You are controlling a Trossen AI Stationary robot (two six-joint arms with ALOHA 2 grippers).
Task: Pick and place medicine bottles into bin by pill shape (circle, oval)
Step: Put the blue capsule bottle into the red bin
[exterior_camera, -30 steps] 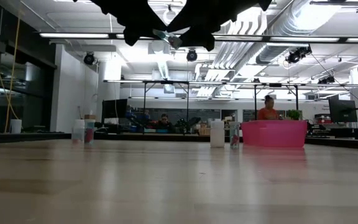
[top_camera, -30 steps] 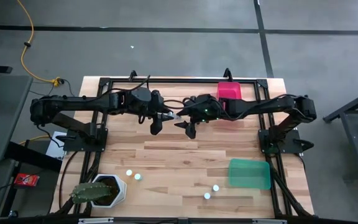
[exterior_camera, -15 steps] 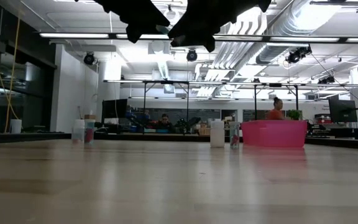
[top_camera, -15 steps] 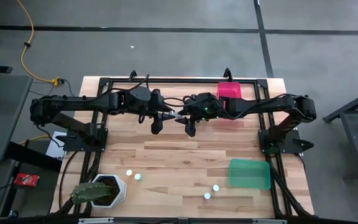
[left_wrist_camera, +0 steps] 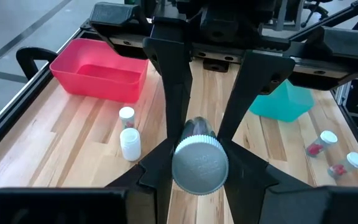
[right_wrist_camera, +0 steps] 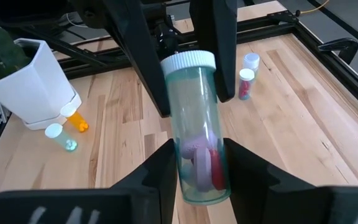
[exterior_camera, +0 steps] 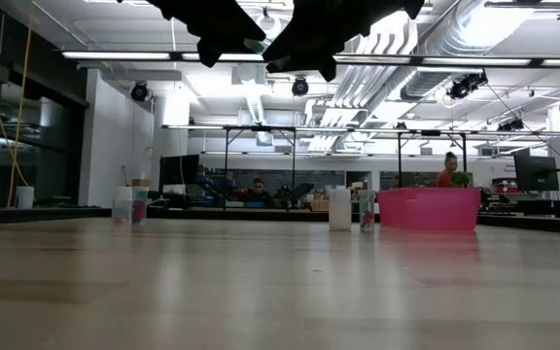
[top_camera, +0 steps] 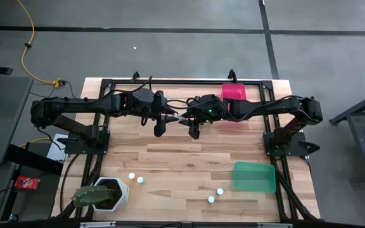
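A clear teal medicine bottle with a white ribbed cap and pink and red pills inside is held level in the air over the table's far middle, between both grippers. My left gripper is shut on its cap end. My right gripper is shut on its bottom end. Several more small bottles stand on the table: two near the white plant pot and two near the green bin. My left gripper pinches the bottle's white cap between its two fingers, coming level from the table's left. The bottle is lifted clear and lies level, its cap toward the left arm. My right gripper pinches the bottom end of the clear body, where the pills lie, between its two fingers. It comes level from the table's right, with the fingers along the bottle.
A pink bin stands at the far edge behind my right gripper. A green bin stands near the right front. A white plant pot with a cactus stands at the left front. Black frame rails run along the table's sides.
My right gripper has stayed next to my left gripper, and its fingers have closed on the bottom end of the bottle. The bottle has stayed level and in the air. My left gripper has kept still.
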